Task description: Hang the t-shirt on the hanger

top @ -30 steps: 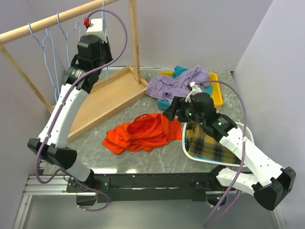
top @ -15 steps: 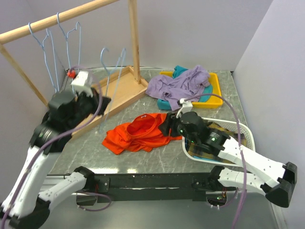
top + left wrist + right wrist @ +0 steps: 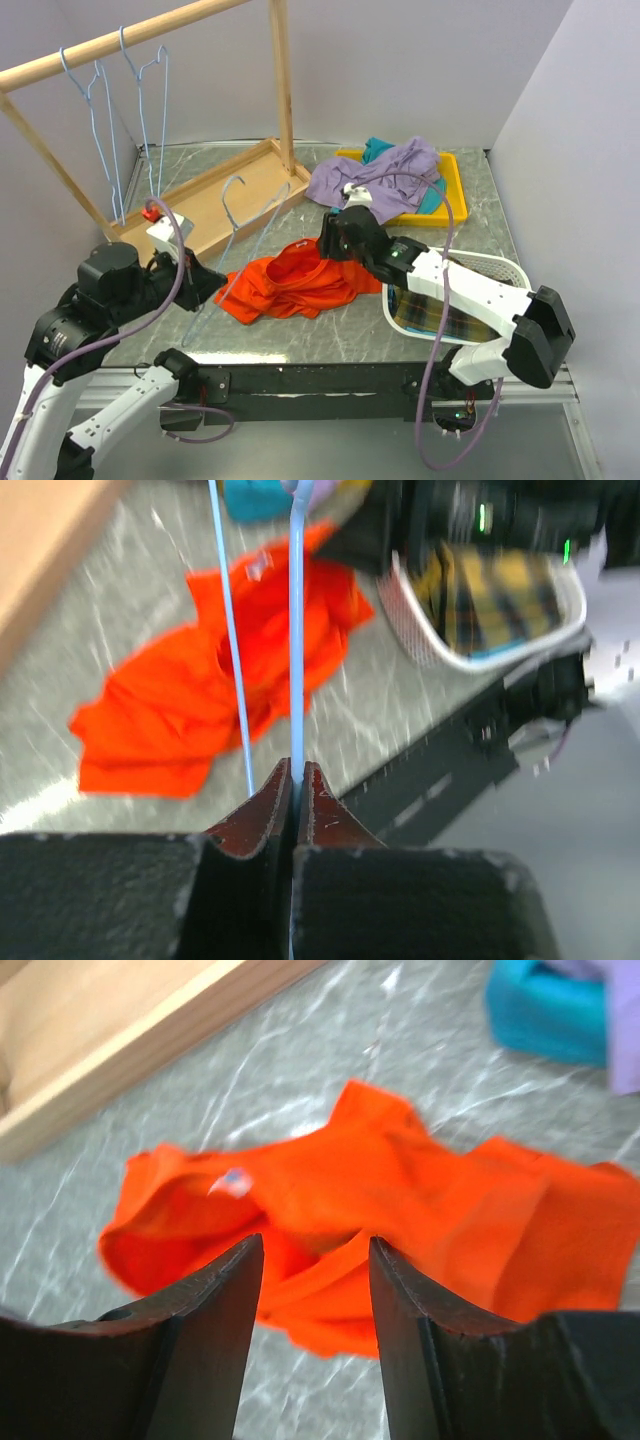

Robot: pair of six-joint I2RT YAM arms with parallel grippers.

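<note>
The bright orange t-shirt (image 3: 290, 285) lies crumpled on the marble table, and the left wrist view shows it too (image 3: 190, 690). My left gripper (image 3: 203, 285) hangs low at the near left, shut on the light-blue wire hanger (image 3: 296, 630). The hanger's hook (image 3: 234, 179) points up and away, just left of the shirt. My right gripper (image 3: 328, 240) hovers at the shirt's far right edge. In the right wrist view its jaws (image 3: 315, 1245) stand open above the t-shirt (image 3: 400, 1190), with a fold of the collar between the fingertips.
Two more blue hangers (image 3: 95, 110) (image 3: 150, 90) hang on the wooden rail. The rack's wooden base (image 3: 215, 200) and post (image 3: 283, 90) stand at the back left. A yellow tray (image 3: 452, 195) holds a lavender garment (image 3: 375, 175). A white basket (image 3: 505, 270) holds plaid cloth.
My left arm came down from the rail with the hanger to the near left of the shirt. My right gripper moved left over the shirt's collar, and its jaws have narrowed.
</note>
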